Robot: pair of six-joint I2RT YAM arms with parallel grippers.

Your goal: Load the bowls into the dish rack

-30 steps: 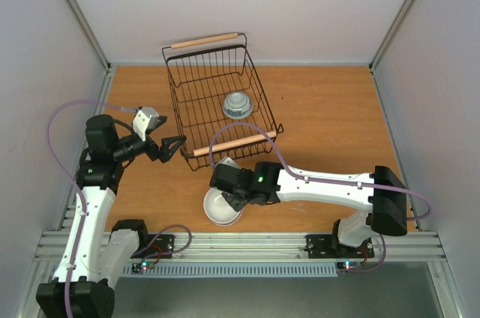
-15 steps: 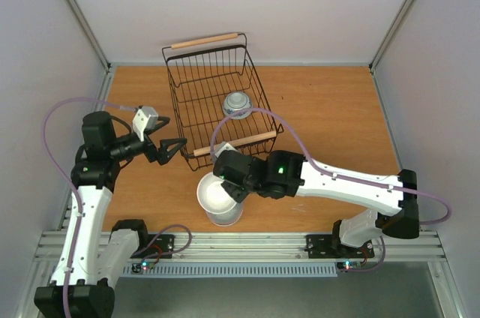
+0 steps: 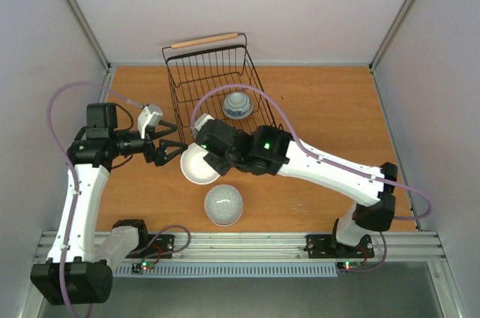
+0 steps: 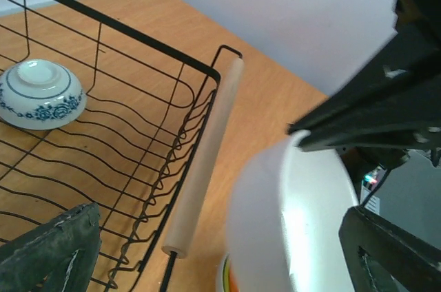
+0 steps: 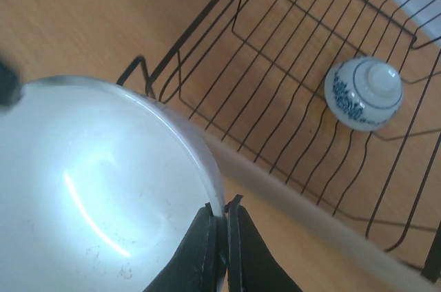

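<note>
Top external view shows the bench [image 3: 322,108] carrying the rack [image 3: 206,40]. At the rack's near edge the right gripper [image 3: 214,154] pinches a white bowl [image 3: 196,166] by its rim, and the left gripper [image 3: 174,149] has its jaws gaping beside it. Best to lift over that edge, then lower clear of the patterned bowl [image 3: 237,105] inside the rack.

right gripper [image 3: 208,156] grips white bowl [image 3: 195,169] beside dish rack [image 3: 178,87] | blue-and-white bowl [image 3: 237,104] inside | grey speckled bowl [image 3: 223,204] on table [image 3: 330,108]

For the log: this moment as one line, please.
right gripper: shut on white bowl, by dish rack | left gripper: open beside it | blue-and-white bowl: upside down in rack | grey speckled bowl: on table
</note>
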